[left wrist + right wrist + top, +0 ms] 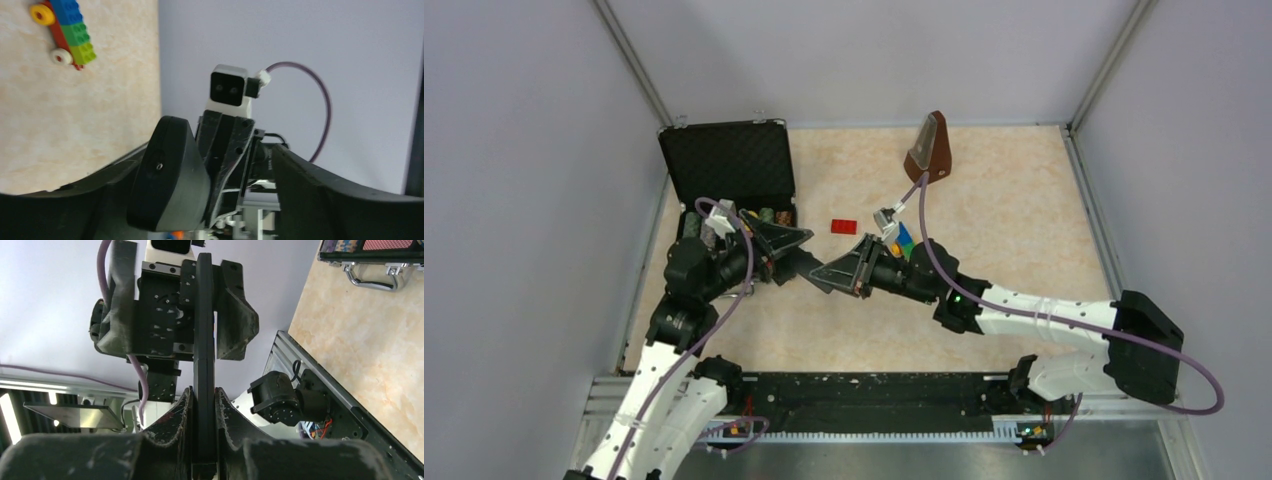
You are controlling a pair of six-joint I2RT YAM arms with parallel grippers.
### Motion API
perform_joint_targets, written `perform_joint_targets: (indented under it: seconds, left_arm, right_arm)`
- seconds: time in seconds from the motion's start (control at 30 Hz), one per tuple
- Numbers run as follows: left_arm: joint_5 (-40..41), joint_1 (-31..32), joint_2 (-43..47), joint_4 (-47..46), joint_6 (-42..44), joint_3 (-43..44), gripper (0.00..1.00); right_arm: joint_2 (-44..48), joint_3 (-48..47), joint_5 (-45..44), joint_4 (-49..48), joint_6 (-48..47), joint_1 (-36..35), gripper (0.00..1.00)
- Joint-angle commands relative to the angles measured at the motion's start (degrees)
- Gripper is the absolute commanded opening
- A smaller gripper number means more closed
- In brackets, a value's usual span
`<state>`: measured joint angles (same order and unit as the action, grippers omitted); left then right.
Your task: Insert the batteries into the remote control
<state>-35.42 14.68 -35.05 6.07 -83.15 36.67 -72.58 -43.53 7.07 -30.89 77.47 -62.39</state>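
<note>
Where the two arms meet above the middle of the counter (1014, 200), the remote control (204, 330) is held in the air, seen edge-on from the right wrist as a thin black bar. The right pincer (204, 395) is clamped on its near end, both fingers pressed to its flat faces. The left pincer (211, 147) stands open around the far end, a gap showing beside the bar. A toy-brick train (67, 32) and a red brick (844, 225) lie on the counter beyond, and an open black case (729, 165) sits far left.
</note>
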Motion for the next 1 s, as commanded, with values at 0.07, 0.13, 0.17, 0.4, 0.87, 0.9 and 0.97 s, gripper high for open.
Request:
perform_joint_targets:
  seconds: [0.07, 0.13, 0.17, 0.4, 0.87, 0.9, 0.97]
  left_arm:
    - [4.72, -0.09, 2.29, 8.55, 9.57, 5.23, 0.98]
    - [8.81, -0.09, 2.88, 16.51, 14.35, 6.82, 0.98]
    - [10.65, -0.09, 3.22, 19.41, 16.34, 7.19, 0.99]
    - [22.94, -0.04, 8.67, 34.62, 23.35, 6.16, 0.99]
    - [23.81, -0.09, 11.45, 37.44, 26.93, 6.26, 0.98]
    - [23.86, -0.05, 11.29, 37.52, 27.03, 6.27, 0.98]
    - [23.82, -0.09, 10.79, 37.44, 27.21, 6.37, 0.99]
  right_arm:
    - [1.16, -1.95, -0.06, 3.70, -3.32, 0.77, 0.00]
    - [2.81, -1.79, -2.11, 6.85, -5.72, 1.08, 0.00]
    - [3.77, -1.96, -3.37, 9.49, -7.29, 1.34, 0.00]
    - [10.84, -5.50, -20.52, 37.51, -28.40, 1.65, 0.00]
    - [0.69, -8.86, -43.70, 58.13, -55.56, 1.51, 0.00]
    - [-0.13, -8.77, -43.95, 57.89, -56.40, 1.52, 0.00]
    - [-1.32, -8.49, -44.14, 56.74, -58.54, 1.56, 0.00]
